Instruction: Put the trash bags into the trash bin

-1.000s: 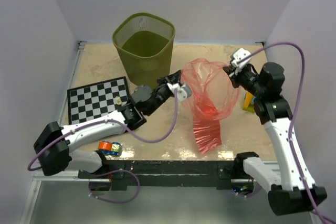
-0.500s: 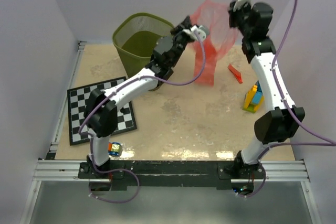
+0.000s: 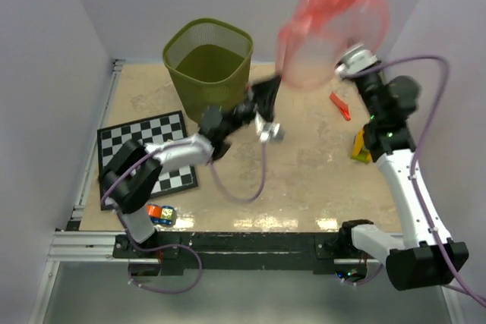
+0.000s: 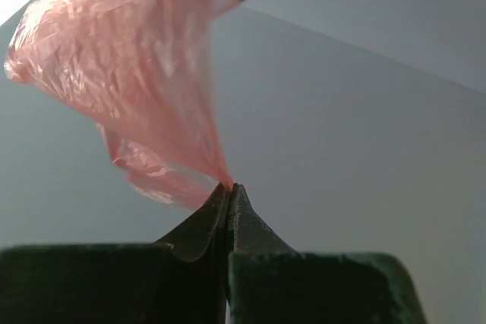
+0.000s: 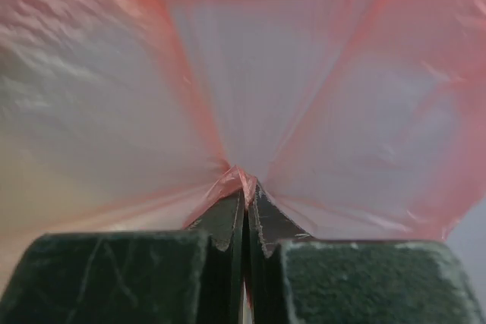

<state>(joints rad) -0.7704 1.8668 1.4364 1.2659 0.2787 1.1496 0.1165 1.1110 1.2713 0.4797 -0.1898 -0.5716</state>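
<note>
1. Thin, crinkly, translucent red-pink plastic film trash bag (image 3: pixel 334 5): spread open and blurred, held high in the air to the right of the bin, not inside it. Its top runs out of the overhead view.
2. left gripper (image 4: pixel 230 190): jaws pressed together, pinching an edge of the film.
3. right gripper (image 5: pixel 244 181): jaws pressed together, pinching a gathered fold of the same film.
4. Olive-green mesh trash bin (image 3: pixel 228 34): upright, far left of the beige table (image 3: pixel 304 187).
5. Small flat red strip (image 3: pixel 339 105): lying on the table near the right arm.
6. Black-and-white checkerboard mat (image 3: pixel 144 149): lying flat, left side.
7. Yellow-and-blue toy blocks (image 3: pixel 361 146): right side.
</note>
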